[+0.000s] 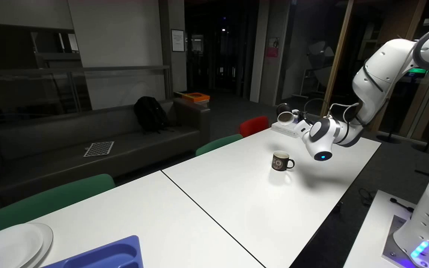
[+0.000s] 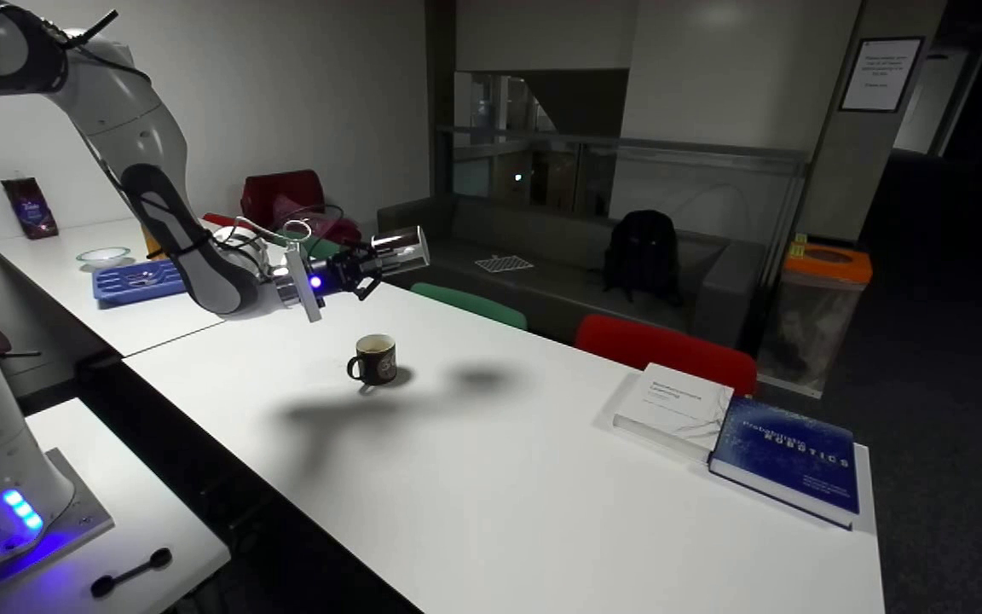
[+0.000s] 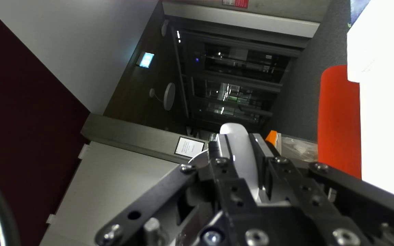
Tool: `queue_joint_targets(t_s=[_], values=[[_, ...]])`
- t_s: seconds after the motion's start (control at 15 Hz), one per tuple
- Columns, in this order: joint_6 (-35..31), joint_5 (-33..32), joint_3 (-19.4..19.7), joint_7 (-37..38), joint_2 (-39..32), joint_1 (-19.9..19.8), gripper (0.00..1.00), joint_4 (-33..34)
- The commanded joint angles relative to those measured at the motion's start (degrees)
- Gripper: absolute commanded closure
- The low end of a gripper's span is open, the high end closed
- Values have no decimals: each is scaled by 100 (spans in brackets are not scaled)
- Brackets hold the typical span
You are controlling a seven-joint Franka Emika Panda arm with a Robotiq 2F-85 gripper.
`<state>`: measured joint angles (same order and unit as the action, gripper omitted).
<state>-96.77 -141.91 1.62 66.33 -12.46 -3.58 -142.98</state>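
My gripper (image 3: 238, 145) is shut on the handle of a white mug (image 3: 243, 164), which shows between the fingers in the wrist view. Part of the mug's rim shows behind the left finger; much of its body is hidden there. The held mug, tipped on its side above the table, also shows in both exterior views (image 1: 286, 118) (image 2: 404, 249). A dark mug (image 2: 376, 360) with a pale inside and a printed emblem stands upright on the white table (image 2: 491, 477), below the gripper and apart from it. It also shows in an exterior view (image 1: 280, 161).
A white book (image 2: 674, 409) and a blue book (image 2: 785, 456) lie at one table end. A blue tray (image 1: 106, 255) and white plates (image 1: 9, 245) are toward the opposite end. Red (image 2: 666, 345) and green (image 1: 50, 199) chairs line the table's far side, before a sofa.
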Motion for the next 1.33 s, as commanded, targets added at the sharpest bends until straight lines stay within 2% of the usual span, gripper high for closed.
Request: queue_joint_targets(t_s=[0.0, 0.67, 1.27], values=[[295, -107, -34, -45, 295, 16, 95, -188], [358, -147, -38, -71, 298, 14, 95, -191], [10, -24, -48, -9, 360, -41, 95, -162]])
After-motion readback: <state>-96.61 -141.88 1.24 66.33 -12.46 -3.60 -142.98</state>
